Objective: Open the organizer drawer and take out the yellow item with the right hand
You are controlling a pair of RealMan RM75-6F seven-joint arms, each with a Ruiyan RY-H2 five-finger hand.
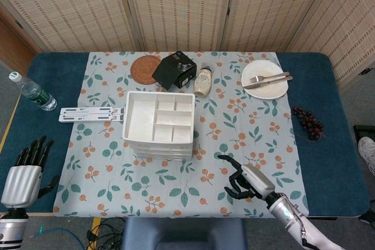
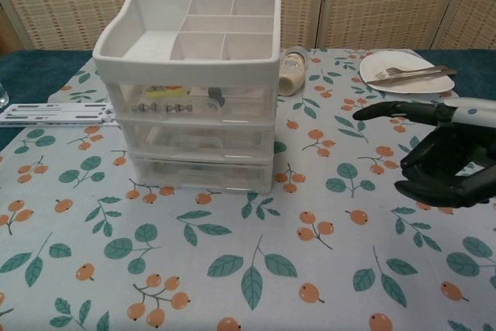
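Note:
The white three-drawer organizer (image 1: 157, 124) (image 2: 194, 91) stands mid-table with all drawers closed. Through the clear top drawer front I see a yellow item (image 2: 160, 92) beside small metal parts. My right hand (image 1: 246, 181) (image 2: 440, 156) hovers over the cloth to the right of the organizer, fingers half-curled and holding nothing, well apart from the drawers. My left hand (image 1: 24, 172) hovers at the table's near left corner, fingers extended and empty; the chest view does not show it.
Behind the organizer lie a round woven coaster (image 1: 145, 68), a black box (image 1: 175, 69) and a jar (image 1: 203, 81). A plate with a fork (image 1: 265, 78) sits back right, grapes (image 1: 308, 122) right, a water bottle (image 1: 32, 92) and a white strip (image 1: 91, 113) left.

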